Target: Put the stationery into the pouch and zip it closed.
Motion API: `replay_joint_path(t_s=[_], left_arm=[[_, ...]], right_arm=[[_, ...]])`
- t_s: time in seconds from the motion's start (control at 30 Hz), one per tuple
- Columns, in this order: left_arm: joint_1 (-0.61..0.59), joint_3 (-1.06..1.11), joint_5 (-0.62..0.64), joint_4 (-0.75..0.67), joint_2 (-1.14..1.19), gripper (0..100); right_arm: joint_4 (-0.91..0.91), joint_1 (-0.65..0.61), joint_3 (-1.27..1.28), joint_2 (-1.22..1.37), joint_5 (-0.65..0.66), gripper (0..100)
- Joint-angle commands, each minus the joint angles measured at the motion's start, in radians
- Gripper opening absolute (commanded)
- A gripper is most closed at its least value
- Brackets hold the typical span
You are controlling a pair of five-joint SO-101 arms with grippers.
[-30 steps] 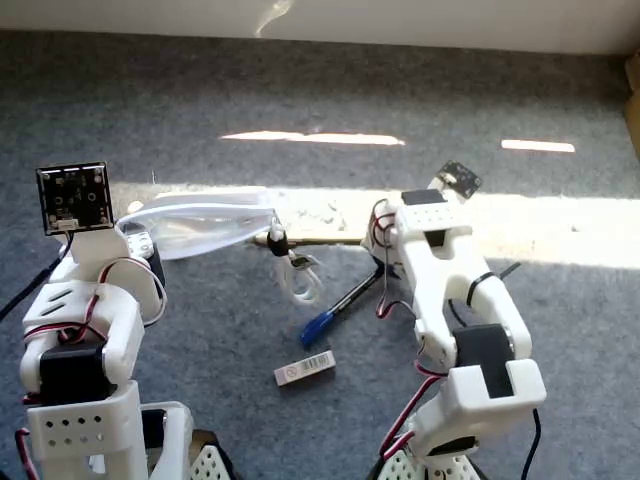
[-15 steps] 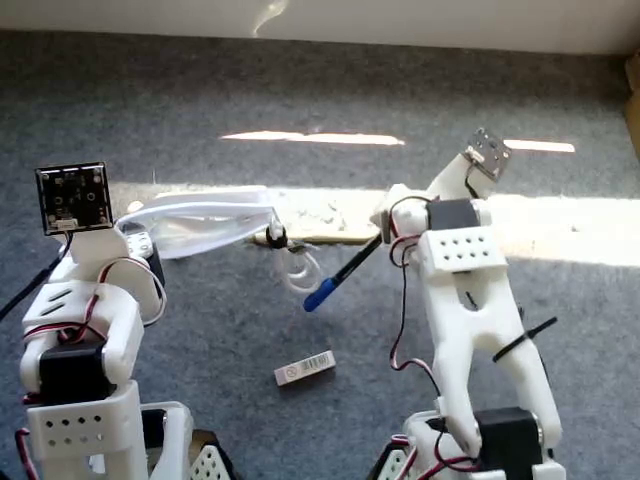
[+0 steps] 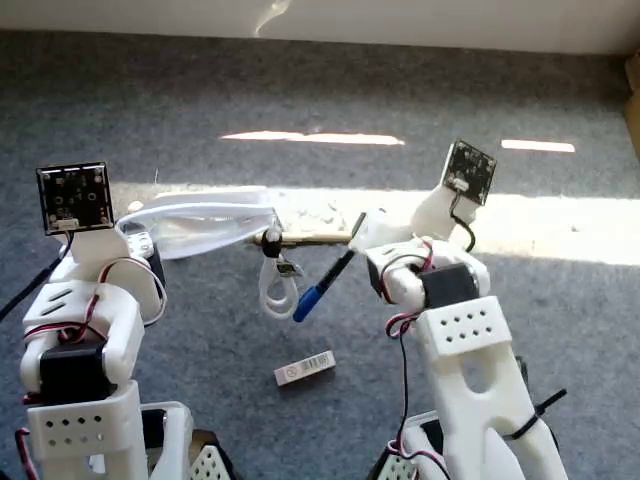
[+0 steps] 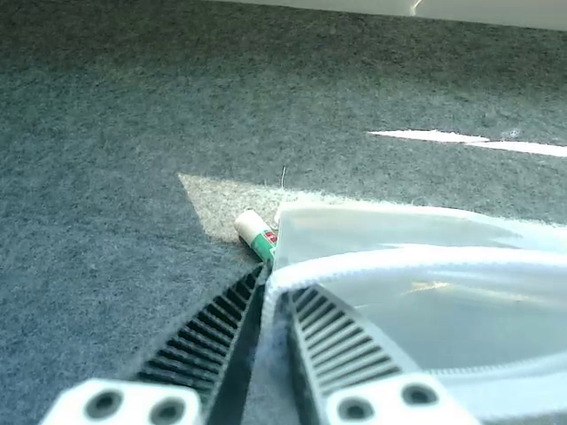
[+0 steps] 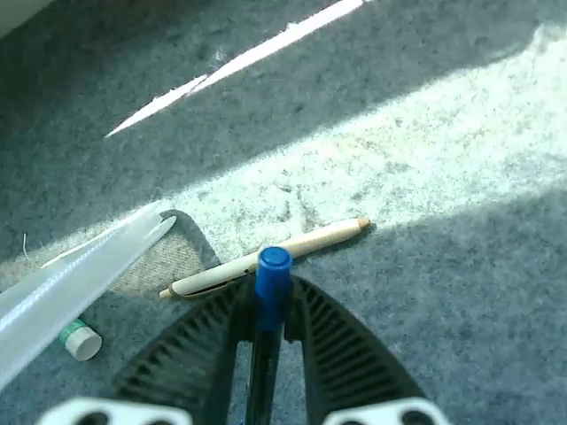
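The right gripper (image 5: 270, 294) had carried the blue pen (image 3: 318, 287) toward the pouch (image 3: 200, 228) at its 9 o'clock, jaws closed on it. The left gripper (image 4: 275, 282) pinched the pouch rim. The eraser (image 3: 304, 368), at the pen's 6 o'clock, and the cream pen (image 5: 319, 237) remained outside; zipping was left too.

Grey carpet (image 3: 200, 90), sunlight bands (image 3: 560, 225), pale wall (image 3: 400, 20) behind.

Lifted blue pen (image 3: 322, 285) carried toward pouch (image 3: 200, 228).
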Motion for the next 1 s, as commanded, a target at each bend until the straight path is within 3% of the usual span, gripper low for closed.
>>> replay_joint_path(t_s=[0.0, 0.57, 0.97], left_arm=[[0.01, 0.007, 0.008, -0.017, 0.019, 1], [0.01, 0.008, 0.008, -0.014, 0.019, 1], [0.012, 0.028, 0.008, -0.018, 0.019, 1]], right_arm=[[-0.084, -0.024, 0.042, -0.114, 0.023, 0.5], [-0.332, -0.148, 0.354, -0.581, 0.259, 0.5], [-0.352, -0.246, 0.39, -0.865, 0.278, 0.5]])
